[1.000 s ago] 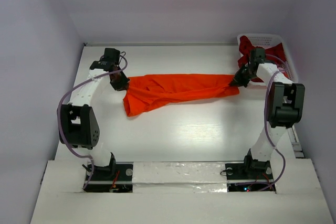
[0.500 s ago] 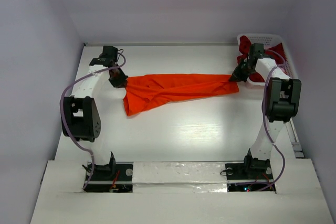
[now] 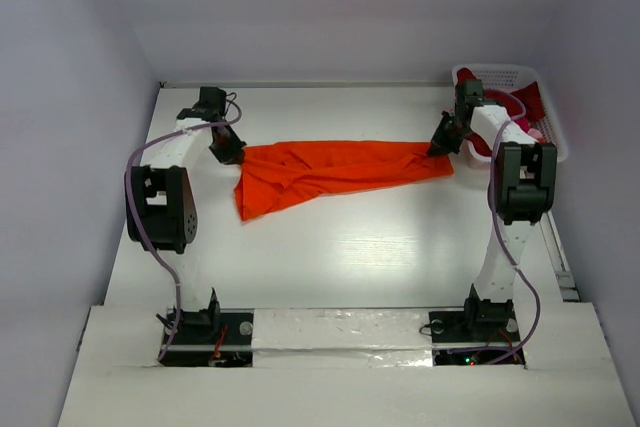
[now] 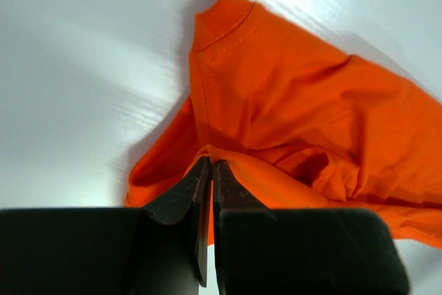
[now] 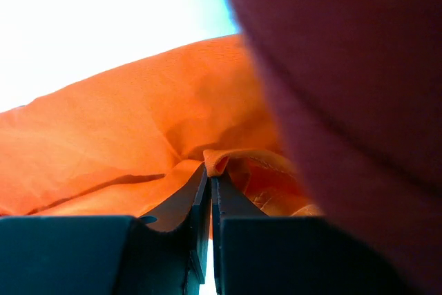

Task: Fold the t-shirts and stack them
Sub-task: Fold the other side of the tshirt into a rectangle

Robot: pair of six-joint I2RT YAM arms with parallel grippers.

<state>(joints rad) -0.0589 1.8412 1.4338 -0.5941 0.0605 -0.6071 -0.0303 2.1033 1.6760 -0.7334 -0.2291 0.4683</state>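
1. The orange shirt (image 3: 340, 172) lay pulled out in a long, wrinkled band across the far half of the table (image 3: 350, 257). Its wider end was at the left and its narrower end at the right.
2. The left gripper (image 3: 230, 154) was clenched on the shirt's left end. In the left wrist view its fingers were pressed together, with a fold of orange cloth pinched between the tips, just beside a stitched hem.
3. The right gripper (image 3: 441, 146) was clamped on the shirt's right end, close to the basket (image 3: 500, 73). In the right wrist view its fingers were closed on a small hemmed fold of orange cloth.
4. The white basket stood at the far right corner of the table. The dark red shirts (image 3: 533, 102) were heaped inside it, with a bit of pink showing among them.
5. A blurred dark red shape filled the right side of the right wrist view, too close to the camera to make out.
6. At its left end, the orange shirt spread out toward the near side of the table.
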